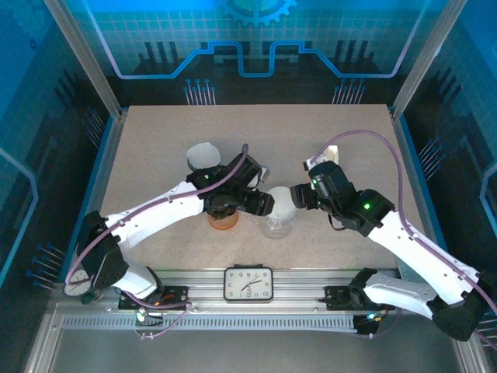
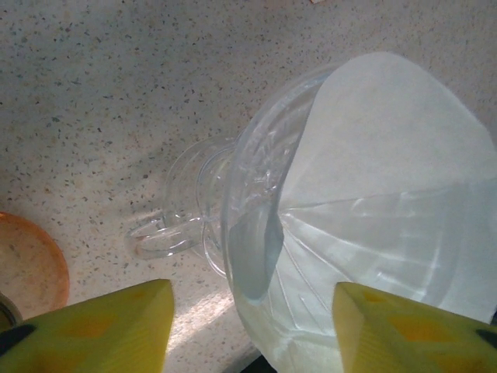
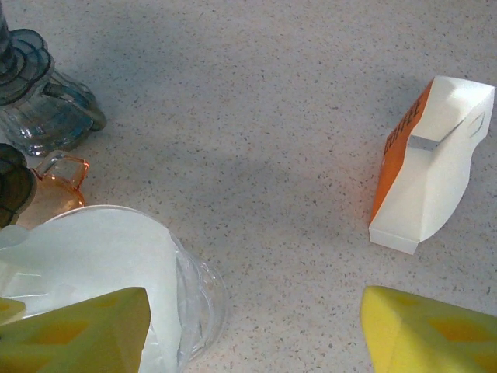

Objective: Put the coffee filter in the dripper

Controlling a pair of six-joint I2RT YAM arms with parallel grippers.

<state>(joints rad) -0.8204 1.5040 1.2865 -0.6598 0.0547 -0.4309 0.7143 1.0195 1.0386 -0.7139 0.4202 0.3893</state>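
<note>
The coffee filter [image 2: 388, 148] is seen sitting inside the glass dripper [image 2: 247, 186], in the middle of the table [image 1: 155, 140]. Its pointed end is turned down into the dripper and its wide mouth is turned up. On one side the white paper is seen sticking up past the glass rim, so it may not be pushed all the way down yet.

The filter is found right in front of the left gripper [image 2: 252, 334], just beyond its yellow fingers [image 2: 116, 330]. The fingers are spread apart and nothing is pinched by them. The dripper's handle [image 2: 159, 237] is pointed toward the side of one finger.

The right gripper [image 3: 252, 338] is held at the other side of the dripper, so the dripper is kept between the two grippers. Its fingers are spread wide too, and nothing is gripped. One of them is held over the paper's edge. Both grippers are close, but the left one is judged to be lined up better with the filter.

Both arms are stretched out over the table and bent inward toward the middle.

An orange cup [image 2: 27, 268] is seen just beside the dripper, under the left arm. A filter box [image 3: 431, 167], orange and white, is lying open on its side, well apart.
</note>
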